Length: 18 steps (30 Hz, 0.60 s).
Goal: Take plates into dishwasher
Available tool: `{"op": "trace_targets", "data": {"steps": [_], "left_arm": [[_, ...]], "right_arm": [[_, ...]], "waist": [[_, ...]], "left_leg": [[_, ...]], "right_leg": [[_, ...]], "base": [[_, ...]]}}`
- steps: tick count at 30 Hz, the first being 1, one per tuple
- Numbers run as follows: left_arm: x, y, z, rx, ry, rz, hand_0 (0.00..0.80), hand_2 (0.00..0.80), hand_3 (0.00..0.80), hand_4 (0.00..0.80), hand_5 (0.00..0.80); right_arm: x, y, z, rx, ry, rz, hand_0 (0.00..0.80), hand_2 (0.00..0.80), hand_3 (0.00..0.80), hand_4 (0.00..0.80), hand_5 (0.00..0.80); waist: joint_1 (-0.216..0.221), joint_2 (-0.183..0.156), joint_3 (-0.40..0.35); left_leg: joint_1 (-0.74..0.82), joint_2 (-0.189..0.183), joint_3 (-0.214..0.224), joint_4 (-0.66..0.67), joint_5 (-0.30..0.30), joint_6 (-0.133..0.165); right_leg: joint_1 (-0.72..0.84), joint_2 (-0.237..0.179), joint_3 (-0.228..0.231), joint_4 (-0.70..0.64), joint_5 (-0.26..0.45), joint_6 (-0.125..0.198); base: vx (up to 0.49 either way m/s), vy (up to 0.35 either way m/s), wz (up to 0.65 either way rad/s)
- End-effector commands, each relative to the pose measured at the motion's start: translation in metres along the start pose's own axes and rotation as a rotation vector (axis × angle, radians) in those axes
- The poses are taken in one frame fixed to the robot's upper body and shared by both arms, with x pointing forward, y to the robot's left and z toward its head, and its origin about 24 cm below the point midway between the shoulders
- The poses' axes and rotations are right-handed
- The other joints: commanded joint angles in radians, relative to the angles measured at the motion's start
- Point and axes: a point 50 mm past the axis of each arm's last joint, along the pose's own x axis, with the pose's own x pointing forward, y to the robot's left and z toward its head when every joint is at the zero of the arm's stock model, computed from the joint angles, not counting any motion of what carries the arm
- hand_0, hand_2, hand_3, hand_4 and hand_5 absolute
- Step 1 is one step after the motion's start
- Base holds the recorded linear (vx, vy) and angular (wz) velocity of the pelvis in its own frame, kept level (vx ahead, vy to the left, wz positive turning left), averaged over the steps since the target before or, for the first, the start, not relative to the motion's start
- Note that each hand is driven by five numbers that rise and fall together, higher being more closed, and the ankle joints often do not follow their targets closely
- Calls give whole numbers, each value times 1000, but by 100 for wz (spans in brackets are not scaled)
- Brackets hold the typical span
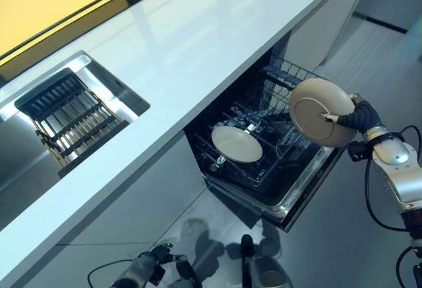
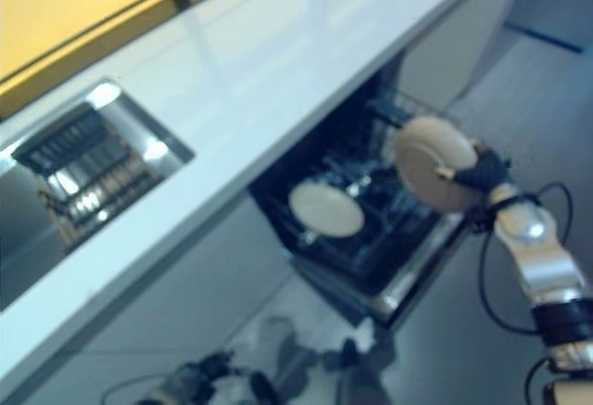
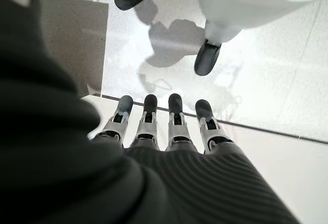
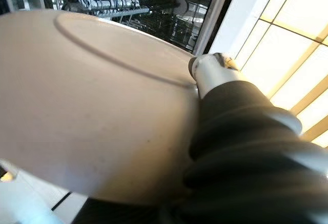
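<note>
- My left hand (image 3: pixel 169 126) hangs low near the floor, fingers straight and relaxed, holding nothing.
- My right hand (image 1: pixel 353 115) pinches the rim of a beige plate (image 1: pixel 316 110), thumb across its underside; the plate is tilted on edge.
- Just below and beyond that hand I see the pulled-out dishwasher rack (image 1: pixel 277 163), with a second plate (image 1: pixel 236 144) already standing in it.
- Further off, the white tabletop (image 1: pixel 198 44) carries a sink (image 1: pixel 72 113).

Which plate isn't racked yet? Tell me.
The plate pinched in the right hand, held on edge above the open dishwasher's outer side. The other plate already sits in the rack, untouched. The left hand hangs idle near the floor.
</note>
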Motion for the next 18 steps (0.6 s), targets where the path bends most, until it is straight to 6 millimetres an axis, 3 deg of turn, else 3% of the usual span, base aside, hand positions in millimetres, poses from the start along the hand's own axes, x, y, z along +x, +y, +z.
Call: {"op": "trace_targets", "data": {"steps": [1, 8, 18], "left_arm": [[-3, 30, 3, 23, -6, 83, 0, 0, 0, 0, 0], [-1, 31, 18, 28, -37, 94, 0, 0, 0, 0, 0], [-1, 33, 23, 36, -46, 104, 0, 0, 0, 0, 0]], "right_arm": [[14, 18, 61, 74, -271, -34, 800, 800, 800, 800, 800], [20, 29, 67, 101, -292, -95, 800, 800, 800, 800, 800], [26, 34, 84, 109, -339, -172, 800, 800, 800, 800, 800]], "waist": [[-17, -96, 19], [-6, -79, 60], [19, -70, 94]], "left_leg": [[9, -50, 25, -17, -114, -30], [-27, -61, -5, -17, -99, -37], [-60, -71, -36, -17, -88, -41]], "right_leg": [[64, 21, 11, -58, -112, 10], [39, 17, 2, -68, -100, 12], [32, 13, -18, -79, -95, 13]], "base": [[-16, 81, 9], [-10, 57, 11], [-6, 29, 6]]}}
